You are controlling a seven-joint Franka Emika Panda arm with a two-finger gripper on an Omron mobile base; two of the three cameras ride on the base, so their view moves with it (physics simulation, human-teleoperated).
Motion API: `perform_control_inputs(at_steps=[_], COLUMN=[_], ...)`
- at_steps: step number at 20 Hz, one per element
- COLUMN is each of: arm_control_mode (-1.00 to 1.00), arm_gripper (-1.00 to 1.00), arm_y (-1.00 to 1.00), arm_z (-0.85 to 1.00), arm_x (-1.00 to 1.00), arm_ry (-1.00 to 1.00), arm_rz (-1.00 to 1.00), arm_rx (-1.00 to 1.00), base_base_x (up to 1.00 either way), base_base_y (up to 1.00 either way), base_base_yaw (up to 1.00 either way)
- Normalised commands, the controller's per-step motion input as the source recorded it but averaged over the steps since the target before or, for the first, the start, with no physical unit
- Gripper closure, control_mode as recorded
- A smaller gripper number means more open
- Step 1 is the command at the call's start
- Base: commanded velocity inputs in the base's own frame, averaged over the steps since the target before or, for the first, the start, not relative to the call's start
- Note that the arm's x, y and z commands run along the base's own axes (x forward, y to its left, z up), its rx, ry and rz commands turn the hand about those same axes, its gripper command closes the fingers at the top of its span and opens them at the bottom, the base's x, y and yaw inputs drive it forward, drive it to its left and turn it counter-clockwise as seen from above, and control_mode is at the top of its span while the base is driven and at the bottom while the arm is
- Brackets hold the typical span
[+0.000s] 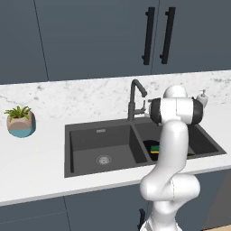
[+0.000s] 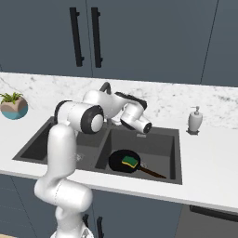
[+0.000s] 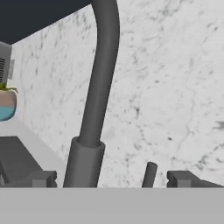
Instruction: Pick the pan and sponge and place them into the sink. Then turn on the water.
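With pan and sponge lying in the sink, I am aiming the released gripper at the faucet lever, which I judge needs nudging next.

Pan mostly behind the arm; faucet spout fully in frame.

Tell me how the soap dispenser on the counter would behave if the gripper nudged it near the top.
The soap dispenser stands upright, tall for its narrow base, so a push up high would probably tip it rather than slide it. Its rounded white body looks smooth, likely slippery to grip. It stands on the counter beside the sink, so it might topple into the basin.
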Motion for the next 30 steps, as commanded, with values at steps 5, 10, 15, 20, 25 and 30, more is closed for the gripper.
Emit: perform_control_inputs(at_steps=[5,10,15,20,25,30], arm_control_mode=[-1.00,-1.00,-1.00,-1.00,-1.00,-1.00], arm_gripper=[-1.00,-1.00,-1.00,-1.00,-1.00,1.00], arm_y=[0.07,0.00,0.00,0.00,0.00,0.00], arm_z=[-0.07,-0.28,-0.31,-0.19,-0.09,-0.10], arm_x=[0.35,0.37,0.29,0.29,0.28,0.29], arm_ry=[0.00,0.00,0.00,0.00,0.00,0.00], arm_rz=[-0.03,-0.01,0.00,-0.01,-0.01,-0.01], arm_rx=[-0.01,-0.03,-0.01,0.00,0.00,0.00], base_base_x=[0.00,0.00,0.00,0.00,0.00,0.00], base_base_y=[0.00,0.00,0.00,0.00,0.00,0.00], base_base_yaw=[0.00,0.00,0.00,0.00,0.00,0.00])
